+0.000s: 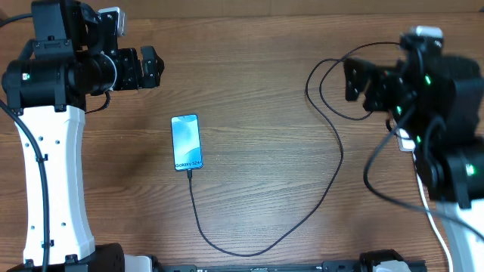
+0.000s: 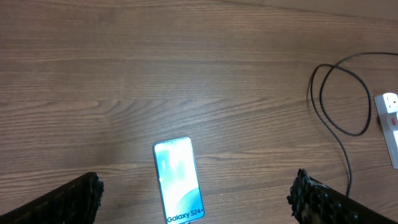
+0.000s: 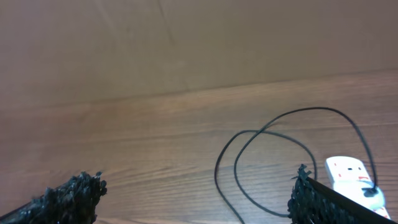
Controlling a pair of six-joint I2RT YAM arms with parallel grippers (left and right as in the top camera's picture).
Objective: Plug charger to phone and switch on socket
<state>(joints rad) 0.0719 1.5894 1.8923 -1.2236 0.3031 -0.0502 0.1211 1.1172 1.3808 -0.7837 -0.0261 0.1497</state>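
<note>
The phone (image 1: 186, 142) lies flat at centre-left with its light-blue "Galaxy S24" screen up; it also shows in the left wrist view (image 2: 179, 180). The black charger cable (image 1: 333, 177) touches the phone's bottom edge, curves along the front and loops at the back right (image 2: 339, 106) (image 3: 267, 162). Its black plug (image 3: 371, 191) sits in the white socket strip (image 3: 348, 174) (image 2: 390, 124), which is mostly hidden under my right arm in the overhead view (image 1: 406, 140). My left gripper (image 1: 149, 66) (image 2: 196, 183) is open and empty behind the phone. My right gripper (image 1: 357, 85) (image 3: 194, 183) is open and empty above the cable loop.
The strip's white cord (image 1: 431, 215) runs toward the front right under my right arm. The wooden table top (image 1: 257, 91) ends at a back edge (image 3: 186, 93) beyond the cable loop.
</note>
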